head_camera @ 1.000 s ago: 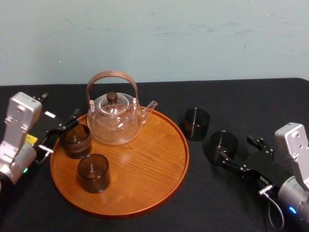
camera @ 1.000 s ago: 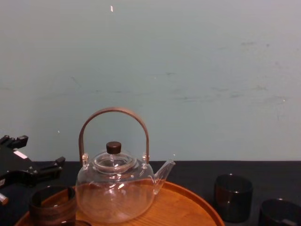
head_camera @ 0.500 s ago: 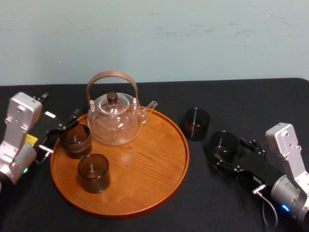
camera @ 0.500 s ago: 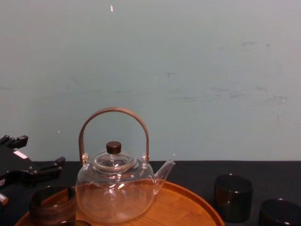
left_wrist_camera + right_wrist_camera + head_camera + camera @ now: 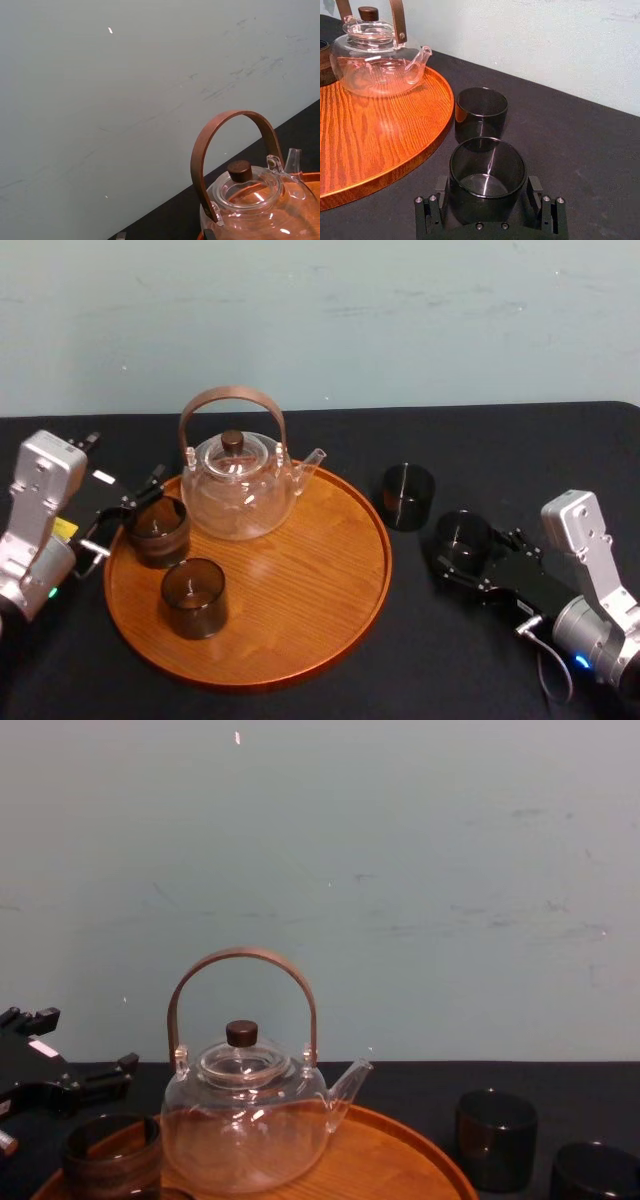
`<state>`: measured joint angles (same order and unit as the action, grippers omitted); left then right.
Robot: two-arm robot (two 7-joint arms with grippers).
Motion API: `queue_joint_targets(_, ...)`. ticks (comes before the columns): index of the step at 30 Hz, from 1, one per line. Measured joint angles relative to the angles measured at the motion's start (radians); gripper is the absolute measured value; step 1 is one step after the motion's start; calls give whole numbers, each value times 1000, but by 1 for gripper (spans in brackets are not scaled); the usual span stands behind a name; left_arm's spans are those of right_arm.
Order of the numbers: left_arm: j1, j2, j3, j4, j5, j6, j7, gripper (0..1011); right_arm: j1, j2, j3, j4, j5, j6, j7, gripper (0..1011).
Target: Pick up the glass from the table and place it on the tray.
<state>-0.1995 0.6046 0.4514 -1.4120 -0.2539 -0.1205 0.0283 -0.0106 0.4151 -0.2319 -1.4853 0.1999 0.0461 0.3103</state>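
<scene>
Black table (image 5: 500,445), glass (image 5: 487,167) upright, mouth up, flanked by spread right claw (image 5: 487,186)

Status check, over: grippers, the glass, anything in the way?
Right gripper open, straddling the near glass, glass on the table. Left gripper open, idle at the left rim of the tray. Second glass close beside the route.

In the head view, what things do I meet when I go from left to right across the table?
Left gripper → teapot → farther table glass → nearer table glass, between the open fingers of the right gripper.
</scene>
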Motion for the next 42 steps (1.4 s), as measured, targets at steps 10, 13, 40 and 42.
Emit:
queue_joint_targets(10,0,0,0,0,0,0,0,1001,48,-21,-6,62,-3,-13,31,1002)
queue_joint_targets(13,0,0,0,0,0,0,0,1001,64,-26,-10,83,-3,-18,41,1002)
queue_joint_targets(40,0,0,0,0,0,0,0,1001,103,-39,-17,141,11,-38,64,906)
queue_joint_targets(42,0,0,0,0,0,0,0,1001,102,-39,-17,140,11,-38,64,906)
